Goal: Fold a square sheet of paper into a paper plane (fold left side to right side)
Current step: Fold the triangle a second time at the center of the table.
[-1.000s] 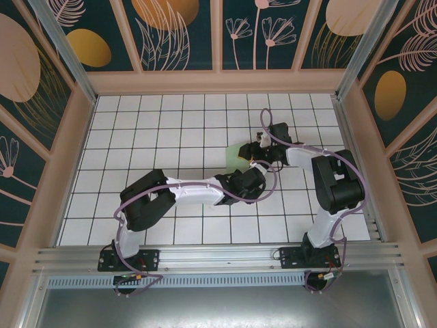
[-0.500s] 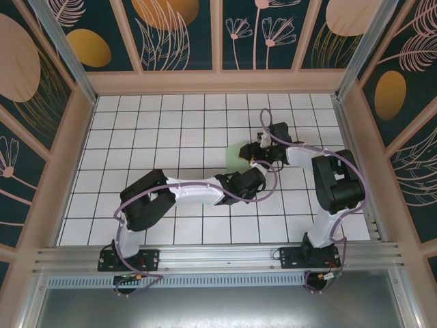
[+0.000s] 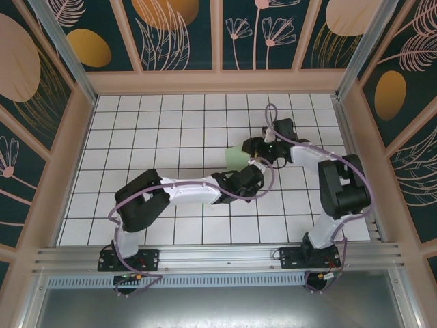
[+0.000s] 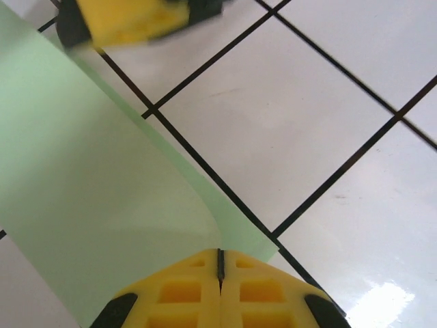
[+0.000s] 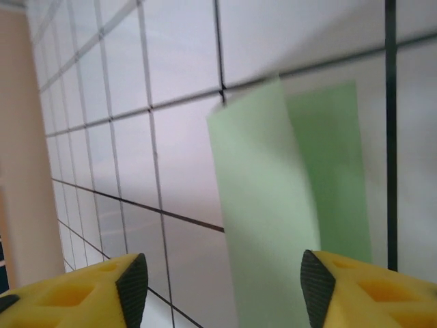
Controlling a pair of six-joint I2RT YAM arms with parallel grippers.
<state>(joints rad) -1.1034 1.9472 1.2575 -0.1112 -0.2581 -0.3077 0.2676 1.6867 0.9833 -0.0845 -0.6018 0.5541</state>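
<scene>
1. The floor (image 3: 171, 130) is made of white square tiles with thin black lines between them.
2. The walls (image 3: 184, 34) are dark blue-green, with drawings of pale plants and big orange and tan circles.
3. A light brown wooden border (image 3: 218, 81) runs where the walls meet the floor.
4. A silver metal rail (image 3: 218, 258) lies across the near edge.
5. Light shines on one tile (image 4: 382, 307).

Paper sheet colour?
Light green paper sheet, no print visible; best in the left wrist view.
</scene>
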